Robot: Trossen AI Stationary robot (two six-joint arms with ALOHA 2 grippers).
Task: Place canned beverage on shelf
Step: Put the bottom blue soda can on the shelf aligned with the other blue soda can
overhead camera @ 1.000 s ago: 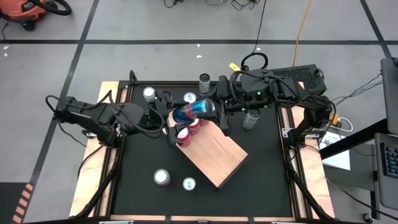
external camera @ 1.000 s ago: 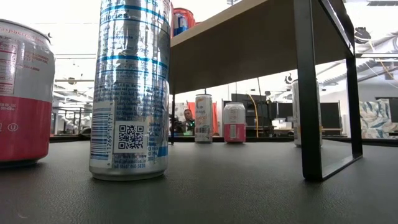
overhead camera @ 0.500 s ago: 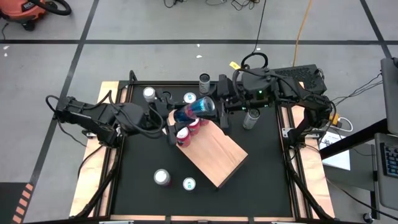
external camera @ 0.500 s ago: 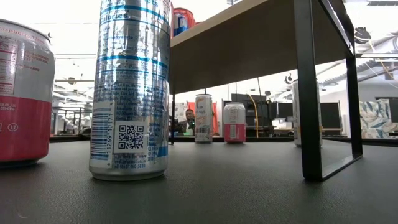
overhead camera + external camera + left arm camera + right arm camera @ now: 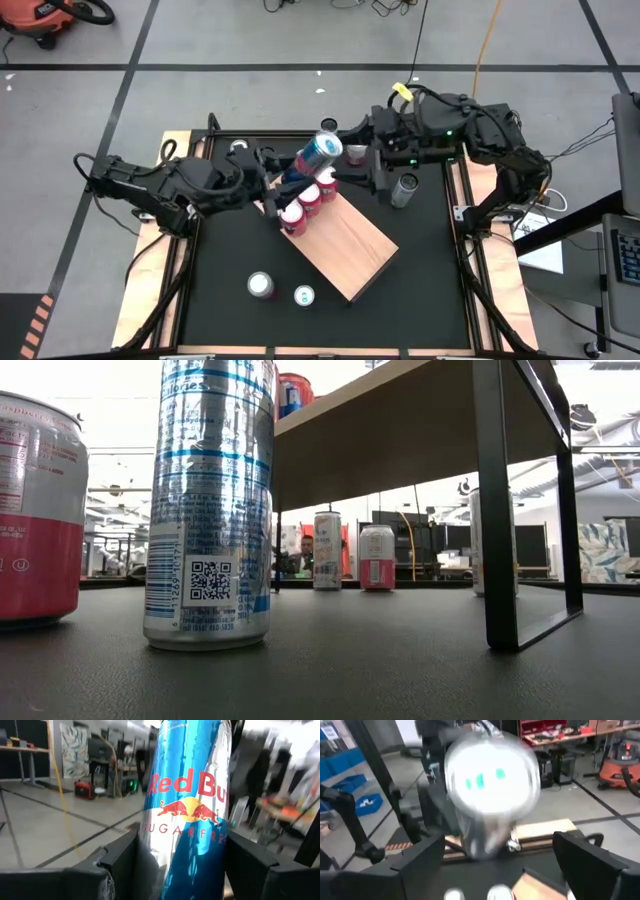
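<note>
The blue can between the left jaws is running off the left wrist picture's edges, its ends unseen. Ahead of the right jaws, the same can is showing only as a blur, its label unreadable.

cans on shelf, two before it

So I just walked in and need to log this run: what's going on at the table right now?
The left tool is shut on a blue Red Bull can, holding it tilted above the end of the wooden shelf where three red cans already stand. The right tool is open beside that can, not gripping it. It looks like a hand-over from right to left. More cans stand on the black table, not yet shelved.
</note>
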